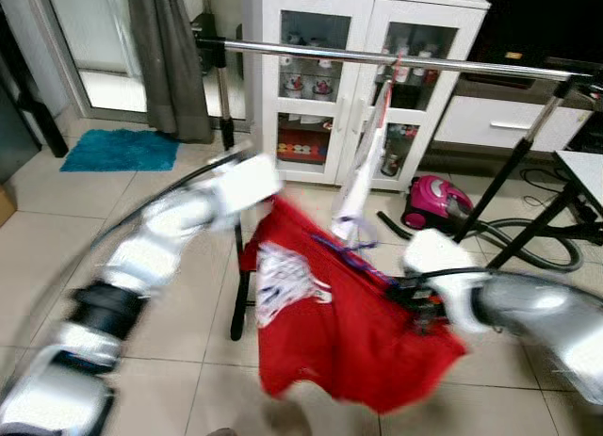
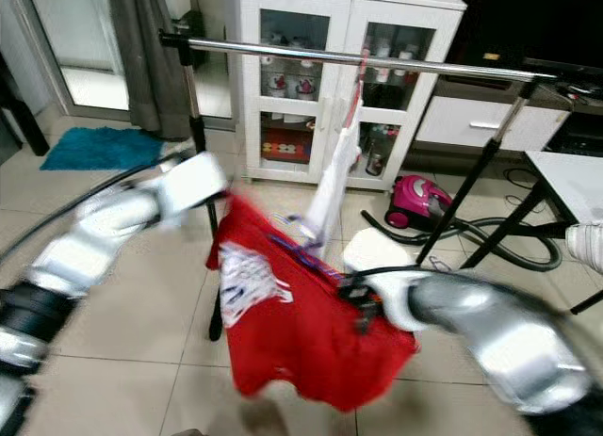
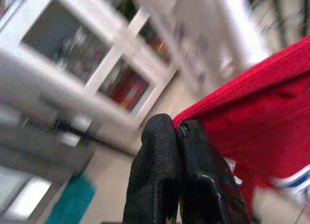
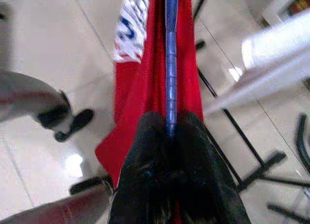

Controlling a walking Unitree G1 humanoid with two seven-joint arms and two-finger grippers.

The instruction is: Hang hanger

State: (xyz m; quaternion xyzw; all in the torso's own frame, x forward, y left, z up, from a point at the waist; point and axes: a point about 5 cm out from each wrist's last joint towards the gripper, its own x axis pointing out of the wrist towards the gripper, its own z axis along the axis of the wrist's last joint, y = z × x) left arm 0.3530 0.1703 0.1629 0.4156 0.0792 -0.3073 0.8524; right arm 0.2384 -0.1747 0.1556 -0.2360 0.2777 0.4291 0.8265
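Nearest the camera, a red shirt point(image 1: 349, 332) with a white print is hanging stretched between the two arms, low over the tiled floor point(image 1: 179, 361). The right gripper point(image 4: 167, 132) is pinching a blue hanger point(image 4: 170, 64) that is running along the top of the shirt; its two black fingers point(image 4: 145, 151) are pressed together on the blue bar, with red cloth on either side. In the head views this gripper is sitting at the shirt's right shoulder, blurred.

The left gripper point(image 3: 178, 132) is clamping the other edge of the shirt, its fingers closed tight on the red hem. The left arm point(image 1: 160, 238) is reaching across from the left, also blurred.

Just behind the shirt, a white garment point(image 1: 363, 186) is hanging from a metal rail point(image 1: 311, 52) that is crossing the scene well above the blue hanger. The rail's black stand point(image 1: 238, 295) is rising beside the shirt.

Farther back, a pink vacuum cleaner point(image 1: 431, 202) is lying on the floor before a white cabinet point(image 1: 358, 88) with glass doors. A teal mat point(image 1: 121, 150) is lying by a grey curtain point(image 1: 170, 59).
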